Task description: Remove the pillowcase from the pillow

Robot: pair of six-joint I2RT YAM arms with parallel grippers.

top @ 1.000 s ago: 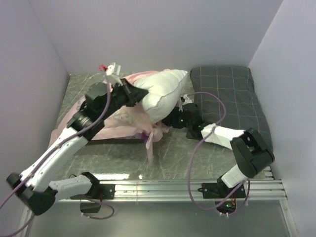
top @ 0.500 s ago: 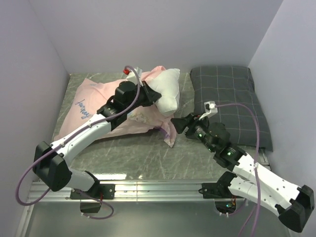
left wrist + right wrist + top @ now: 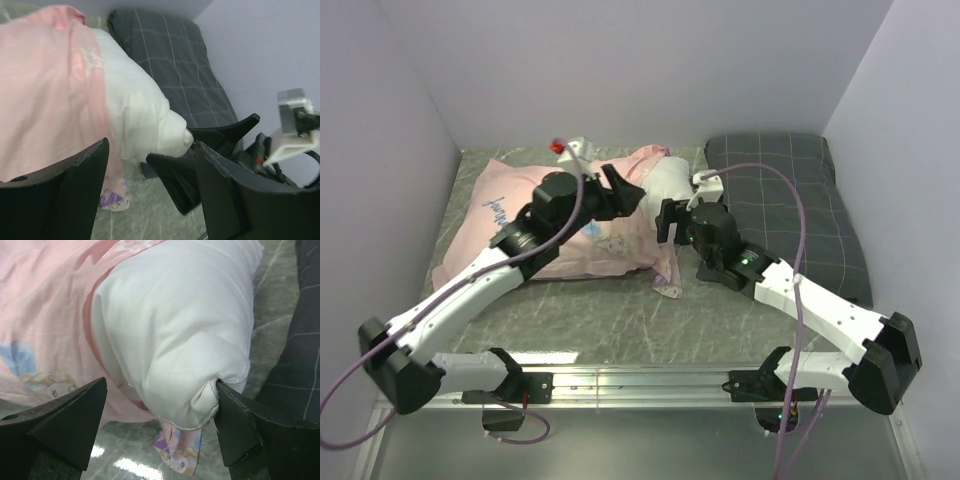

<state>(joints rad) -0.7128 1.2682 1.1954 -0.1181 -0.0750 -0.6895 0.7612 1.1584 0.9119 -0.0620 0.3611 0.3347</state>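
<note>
While the left gripper and right gripper gape empty, the pillow juts from the pillowcase; next, likely regrip both and pull apart.

Left arm and right arm: white link shells, black joints and bases. A purple cable loops along each: left cable, right cable. Red tip at the left wrist, white camera mount at the right. Green LED on the right arm. Left gripper and right gripper: matte black wedge fingers.
</note>
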